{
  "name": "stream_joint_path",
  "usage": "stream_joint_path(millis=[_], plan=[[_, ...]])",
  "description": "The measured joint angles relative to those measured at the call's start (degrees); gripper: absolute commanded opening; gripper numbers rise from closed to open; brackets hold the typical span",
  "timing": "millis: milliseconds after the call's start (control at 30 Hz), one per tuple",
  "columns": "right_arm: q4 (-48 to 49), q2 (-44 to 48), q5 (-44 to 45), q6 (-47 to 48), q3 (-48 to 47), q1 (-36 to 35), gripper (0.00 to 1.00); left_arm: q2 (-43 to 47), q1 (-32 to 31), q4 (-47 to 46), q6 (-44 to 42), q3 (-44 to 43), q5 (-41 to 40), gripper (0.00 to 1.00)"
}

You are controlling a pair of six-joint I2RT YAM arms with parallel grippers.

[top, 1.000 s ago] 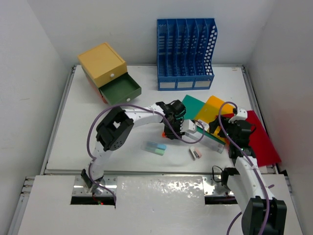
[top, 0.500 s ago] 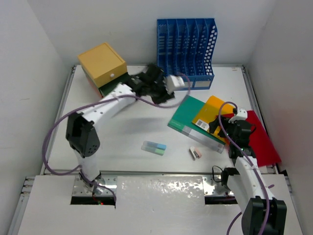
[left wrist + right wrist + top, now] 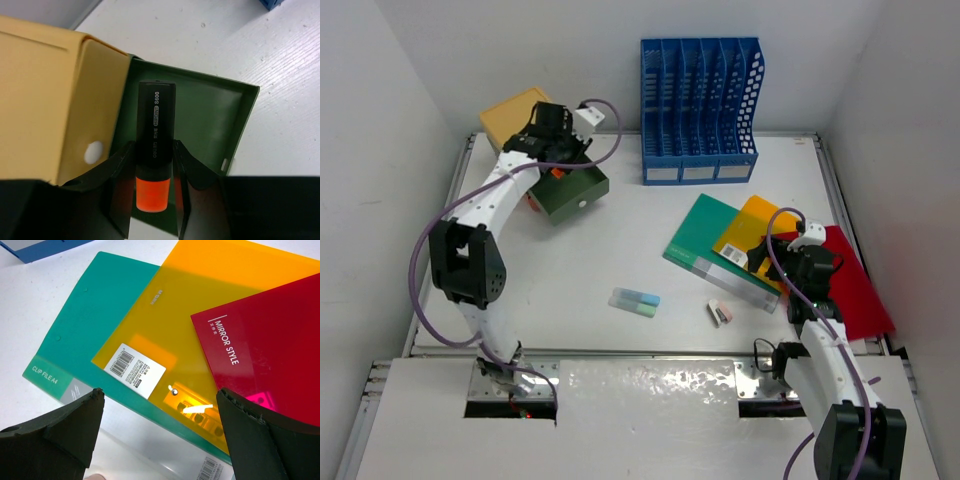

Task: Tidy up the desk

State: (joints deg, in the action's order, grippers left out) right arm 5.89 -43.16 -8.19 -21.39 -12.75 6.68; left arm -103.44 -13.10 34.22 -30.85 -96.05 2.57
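The white desk [image 3: 620,230] holds everything. My left gripper [image 3: 556,165] is at the far left, shut on a black highlighter with an orange end [image 3: 154,150]. It holds the highlighter over the open green drawer [image 3: 215,120] of the yellow drawer box [image 3: 525,120]. My right gripper [image 3: 798,268] is open and empty. It hovers over the stacked green folder [image 3: 95,320], orange folder [image 3: 200,305] and red folder [image 3: 270,355] at the right.
A blue slotted file rack [image 3: 698,110] stands at the back. A blue-green eraser pair [image 3: 634,300] and a small pink-white item [image 3: 721,313] lie near the front middle. White walls enclose the desk.
My left gripper has carried the highlighter from the green folder at the middle to the far left, over the open green drawer. The right arm has not moved.
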Motion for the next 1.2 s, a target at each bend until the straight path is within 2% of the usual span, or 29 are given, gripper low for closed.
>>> stream_joint_path(millis=[33, 67, 167, 233, 267, 300, 500, 700, 833, 1000, 1067, 1200], plan=[[0.0, 0.0, 0.0, 0.0, 0.0, 0.0, 0.91, -0.5, -0.1, -0.3, 0.0, 0.3, -0.3, 0.09], [0.0, 0.0, 0.0, 0.0, 0.0, 0.0, 0.91, -1.0, -0.1, -0.4, 0.0, 0.6, -0.9, 0.24], [0.0, 0.0, 0.0, 0.0, 0.0, 0.0, 0.91, -1.6, -0.1, -1.2, 0.0, 2.3, -2.1, 0.45], [0.0, 0.0, 0.0, 0.0, 0.0, 0.0, 0.91, -1.5, 0.0, -1.6, 0.1, 3.5, -2.9, 0.55], [0.0, 0.0, 0.0, 0.0, 0.0, 0.0, 0.91, -1.5, 0.0, -1.7, 0.0, 3.8, -3.3, 0.66], [0.0, 0.0, 0.0, 0.0, 0.0, 0.0, 0.91, -1.4, 0.0, -1.9, -0.3, 4.2, -3.7, 0.72], [0.0, 0.0, -0.1, 0.0, 0.0, 0.0, 0.91, 1.0, 0.0, -2.1, 0.3, 4.2, -3.8, 0.72], [0.0, -0.5, -1.2, 0.0, 0.0, 0.0, 0.91, 9.9, -1.9, -2.8, -0.4, 6.3, 6.1, 0.72], [0.0, -1.3, -1.7, 0.0, 0.0, 0.0, 0.91, 16.0, -12.7, -2.9, -3.8, 12.9, 9.6, 0.72], [0.0, -1.6, -2.5, 0.0, 0.0, 0.0, 0.91, 14.1, -27.0, -0.9, -8.1, 24.3, 14.3, 0.69], [0.0, -1.6, -2.6, 0.0, 0.0, 0.0, 0.91, 11.9, -29.4, 0.2, -9.2, 28.9, 15.3, 0.69], [0.0, -1.6, -2.9, 0.0, 0.0, 0.0, 0.91, 8.5, -30.9, 1.2, -9.9, 32.3, 14.8, 0.62]])
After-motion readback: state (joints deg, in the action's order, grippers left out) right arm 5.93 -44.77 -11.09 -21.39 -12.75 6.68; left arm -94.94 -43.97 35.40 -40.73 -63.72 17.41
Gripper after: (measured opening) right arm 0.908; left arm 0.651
